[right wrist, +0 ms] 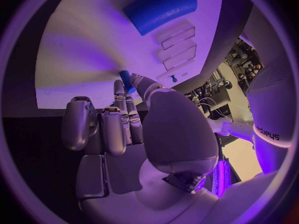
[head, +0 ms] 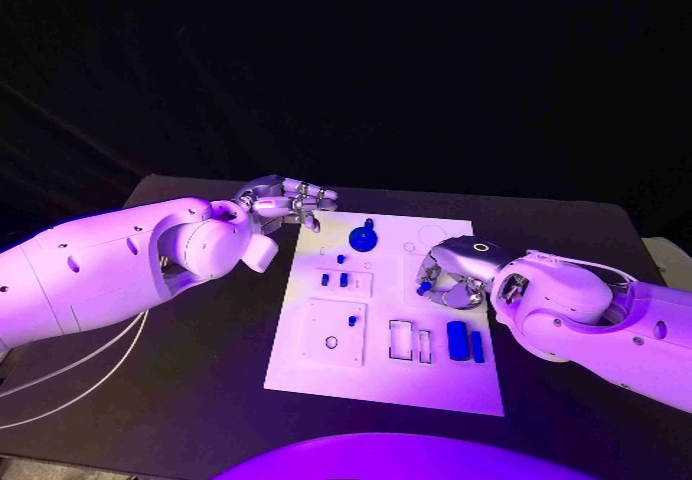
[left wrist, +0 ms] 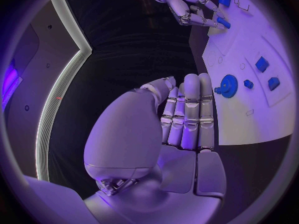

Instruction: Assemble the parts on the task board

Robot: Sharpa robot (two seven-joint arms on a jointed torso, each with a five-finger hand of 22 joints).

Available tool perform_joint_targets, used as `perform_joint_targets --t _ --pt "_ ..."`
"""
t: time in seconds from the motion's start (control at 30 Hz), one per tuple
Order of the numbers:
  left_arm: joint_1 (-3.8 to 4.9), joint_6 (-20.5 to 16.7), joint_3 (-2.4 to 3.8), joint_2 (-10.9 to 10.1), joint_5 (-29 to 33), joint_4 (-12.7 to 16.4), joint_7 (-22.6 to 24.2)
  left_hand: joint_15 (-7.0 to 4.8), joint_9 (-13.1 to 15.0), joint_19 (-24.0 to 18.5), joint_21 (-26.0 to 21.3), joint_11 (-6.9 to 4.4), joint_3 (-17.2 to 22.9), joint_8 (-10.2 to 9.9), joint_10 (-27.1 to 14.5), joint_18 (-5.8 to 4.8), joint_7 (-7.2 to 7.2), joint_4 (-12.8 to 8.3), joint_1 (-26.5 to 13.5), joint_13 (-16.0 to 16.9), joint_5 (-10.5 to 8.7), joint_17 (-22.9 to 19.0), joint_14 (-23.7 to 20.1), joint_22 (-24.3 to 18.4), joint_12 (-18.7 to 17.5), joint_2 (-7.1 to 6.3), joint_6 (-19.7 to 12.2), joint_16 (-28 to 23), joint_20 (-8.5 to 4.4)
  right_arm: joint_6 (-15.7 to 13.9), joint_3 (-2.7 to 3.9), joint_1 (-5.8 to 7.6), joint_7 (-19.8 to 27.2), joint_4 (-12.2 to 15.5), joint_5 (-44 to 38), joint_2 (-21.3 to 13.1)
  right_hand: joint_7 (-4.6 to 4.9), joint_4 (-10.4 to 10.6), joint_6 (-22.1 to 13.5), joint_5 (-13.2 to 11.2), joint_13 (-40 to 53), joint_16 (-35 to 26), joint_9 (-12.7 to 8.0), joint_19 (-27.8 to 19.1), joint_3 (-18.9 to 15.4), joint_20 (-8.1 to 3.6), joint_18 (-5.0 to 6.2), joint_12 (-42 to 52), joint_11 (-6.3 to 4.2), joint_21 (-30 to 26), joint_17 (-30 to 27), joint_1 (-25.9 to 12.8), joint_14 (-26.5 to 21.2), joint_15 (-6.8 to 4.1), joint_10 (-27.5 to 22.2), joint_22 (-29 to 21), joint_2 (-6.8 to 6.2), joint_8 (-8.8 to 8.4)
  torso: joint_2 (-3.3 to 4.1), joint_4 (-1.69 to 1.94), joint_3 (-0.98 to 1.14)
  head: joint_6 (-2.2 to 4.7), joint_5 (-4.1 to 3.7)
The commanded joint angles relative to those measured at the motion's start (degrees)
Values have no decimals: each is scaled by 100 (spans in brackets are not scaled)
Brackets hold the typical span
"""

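Note:
The white task board [head: 378,375] lies in the middle of the table. My right hand [head: 450,275] hovers over its right side and pinches a small blue peg [head: 424,288] between thumb and a finger; in the right wrist view the peg [right wrist: 126,79] sticks out at the fingertips, well above the board. My left hand [head: 289,200] hangs beside the board's far left corner with fingers stretched out side by side [left wrist: 187,114], holding nothing. A blue gear [head: 364,238] sits near the board's far edge, close to the left hand.
A blue cylinder [head: 457,340] and a thinner blue bar [head: 477,346] lie on the board's near right, beside empty rectangular slots [head: 402,340]. Two small blue blocks [head: 335,280] and a tiny peg [head: 352,320] stand on the left half. Black table surrounds the board.

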Motion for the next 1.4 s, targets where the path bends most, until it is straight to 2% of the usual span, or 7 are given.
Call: perform_joint_targets --t 0.03,0.53,0.7,0.87,1.03,1.17,1.4 --pt "6 63 3 8 -10 8 -6 8 -2 -52 -20 -7 -30 17 -34 78 13 2 0 -6 -13 -5 -25 -5 35 64 -31 -23 5 -48 1 -5 -20 -4 -27 17 -21 11 94 -73 10 28 39 41 58 -1 -32 24 -19 52 16 28 267 -50 81 483 67 47 0 4 -1 -3 -11" --pt "6 74 3 5 -28 6 -42 8 -2 -52 -20 -7 -30 17 -34 78 13 2 0 -6 -13 -5 -25 -5 35 64 -31 -23 5 -316 5 2 -178 90 -121 18 -94 55 279 -165 39 60 108 75 95 -47 -45 51 -88 108 54 7 276 -104 271 531 114 113 -2 2 0 -20 -13" --pt "6 71 3 10 -32 -11 -46 8 -2 -52 -20 -7 -30 17 -34 78 13 2 0 -6 -13 -5 -25 -5 35 64 -31 -23 5 -401 30 86 -198 311 -46 -112 -95 52 282 -163 39 63 111 83 99 -49 -49 50 -90 123 59 12 277 -106 275 540 115 114 -11 -3 -2 -3 -7" --pt "5 80 -2 31 -33 -30 -42 8 -2 -52 -20 -7 -30 17 -34 78 13 2 0 -6 -13 -5 -25 -5 35 64 -31 -23 5 -507 84 187 -185 702 21 -258 -94 42 292 -150 41 70 118 95 106 -54 -54 46 -93 148 71 26 280 -110 285 556 114 117 -11 0 0 20 3" --pt "3 93 -17 61 -34 -51 -36 8 -2 -52 -20 -7 -30 17 -34 78 13 2 0 -6 -13 -5 -25 -5 35 64 -31 -23 5 -568 113 217 -141 1019 108 -181 -94 36 299 -141 42 78 123 101 111 -57 -57 44 -95 160 85 36 282 -113 293 563 113 119 -8 2 7 30 32" --pt "2 98 -26 77 -34 -61 -33 8 -2 -52 -20 -7 -30 17 -34 78 13 2 0 -6 -13 -5 -25 -5 35 64 -31 -23 5 -574 115 163 -95 1100 149 1 -93 27 305 -128 43 77 128 96 118 -61 -55 40 -97 148 81 48 282 -115 300 558 115 121 -8 -2 6 32 77" --pt "1 111 -37 129 -34 -89 -26 9 -2 -52 -31 -7 -39 21 -48 80 12 7 -9 -7 -12 -11 -25 -13 46 77 -39 -25 8 -565 90 -107 52 1008 172 596 -86 17 300 -108 41 73 132 85 127 -64 -49 29 -93 120 69 62 280 -116 297 545 118 116 0 7 -3 20 168"
